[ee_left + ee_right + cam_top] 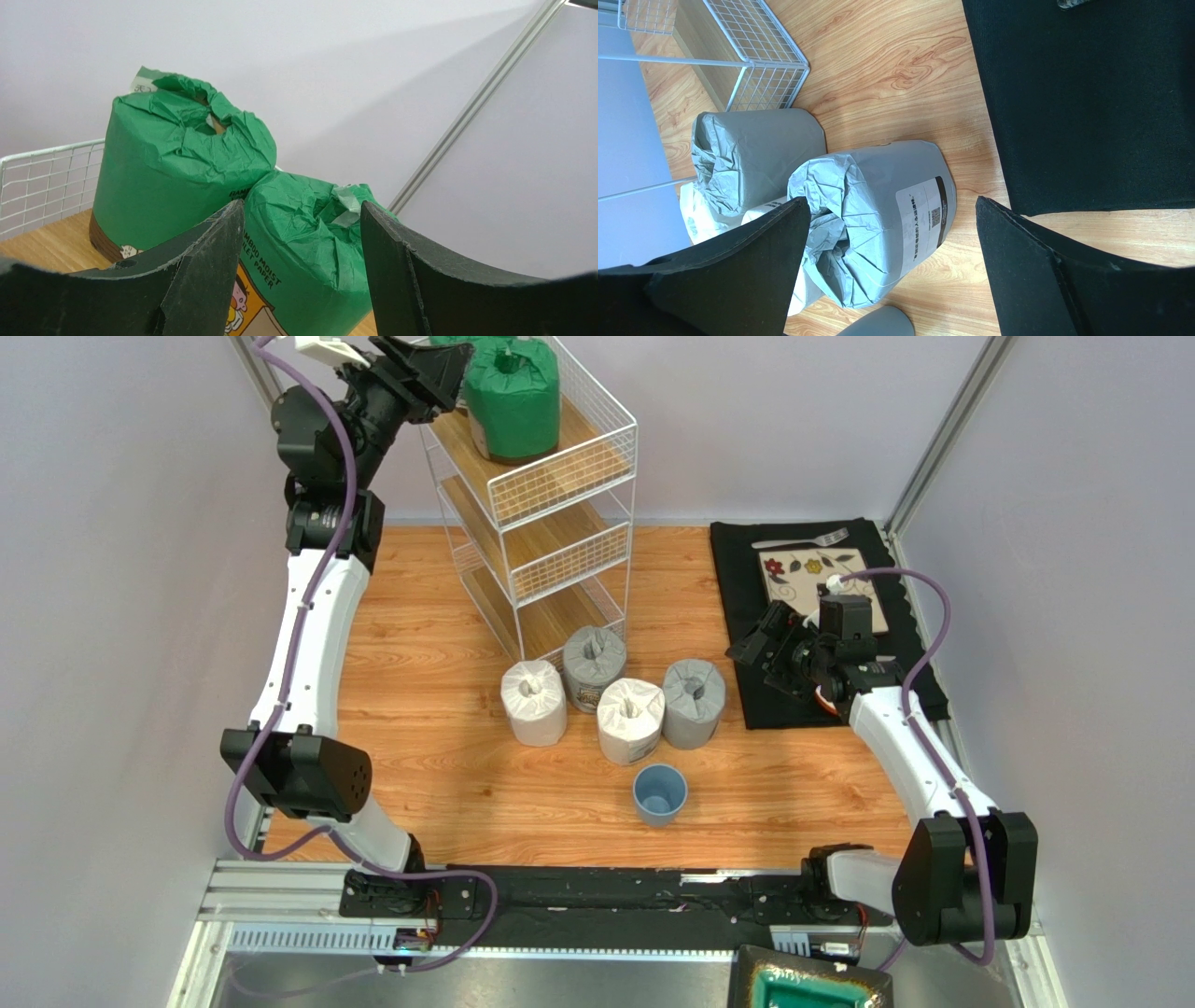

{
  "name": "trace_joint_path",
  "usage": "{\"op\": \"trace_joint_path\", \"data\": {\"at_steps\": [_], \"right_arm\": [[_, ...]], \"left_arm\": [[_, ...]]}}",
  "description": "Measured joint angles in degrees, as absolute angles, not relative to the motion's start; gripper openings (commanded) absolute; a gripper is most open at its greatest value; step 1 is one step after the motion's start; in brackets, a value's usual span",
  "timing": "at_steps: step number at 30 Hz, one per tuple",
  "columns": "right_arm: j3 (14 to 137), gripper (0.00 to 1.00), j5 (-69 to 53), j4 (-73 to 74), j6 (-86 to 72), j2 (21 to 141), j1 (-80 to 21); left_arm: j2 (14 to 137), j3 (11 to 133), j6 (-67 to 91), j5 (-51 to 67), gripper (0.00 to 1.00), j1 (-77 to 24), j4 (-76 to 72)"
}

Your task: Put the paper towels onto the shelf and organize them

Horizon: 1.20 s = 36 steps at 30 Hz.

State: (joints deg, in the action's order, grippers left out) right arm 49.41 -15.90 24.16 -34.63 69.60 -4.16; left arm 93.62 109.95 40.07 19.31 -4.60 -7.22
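My left gripper [432,375] is in the upper left of the overhead view, at the left edge of the shelf [561,546], level with its top tier. The white wall is close behind it, and the tier's wire rim [42,175] shows at the left of the wrist view. The fingers [203,273] stand apart. The near green roll [309,252] sits just past their tips and is wider than the gap. I cannot tell whether the tips touch it. The far green roll [168,182] stands upright behind it, pressed against it. Both rest on the top tier's wooden plank.

My right gripper [762,641] hangs at centre right, over the left edge of the black mat [814,651]. Its fingers [1046,280] are also apart and grip nothing. In that wrist view the right grey roll [878,217] shows between them, standing on the table [892,63] beyond, close to the mat's edge.

Four rolls crowd the table at the foot of the shelf, in the middle of the overhead view. The back grey roll [593,665] is against the shelf's base, with the left white roll [535,703] and the front white roll [630,721] below it. The right grey roll is nearest my right gripper. They are packed tight, with little room between them.

A blue cup [659,794] stands just below the cluster. A flowered plate [821,585] and a fork [802,542] lie on the mat at the upper right.
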Motion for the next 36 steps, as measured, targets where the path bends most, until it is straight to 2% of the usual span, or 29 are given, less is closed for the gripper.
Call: {"op": "trace_joint_path", "data": {"at_steps": [17,20,27,31,36], "right_arm": [[49.41,0.92,-15.53,24.18,-34.2,69.6,-3.92],[49.41,0.92,-15.53,24.21,-34.02,69.6,-3.88],[49.41,0.92,-15.51,24.29,-33.67,69.6,-3.49],[49.41,0.92,-15.51,24.32,-33.56,69.6,-3.29],[49.41,0.92,-15.51,24.4,-33.5,69.6,-3.18]], "left_arm": [[87.94,102.32,45.74,20.75,0.7,-0.08,-22.59],[91.33,105.36,50.28,20.53,0.7,2.61,-25.78],[109.91,123.5,64.03,20.25,0.71,5.72,-28.18],[115.63,125.21,69.38,20.14,0.72,5.8,-27.79],[117.12,124.81,71.83,20.4,0.71,5.8,-26.89]]}}
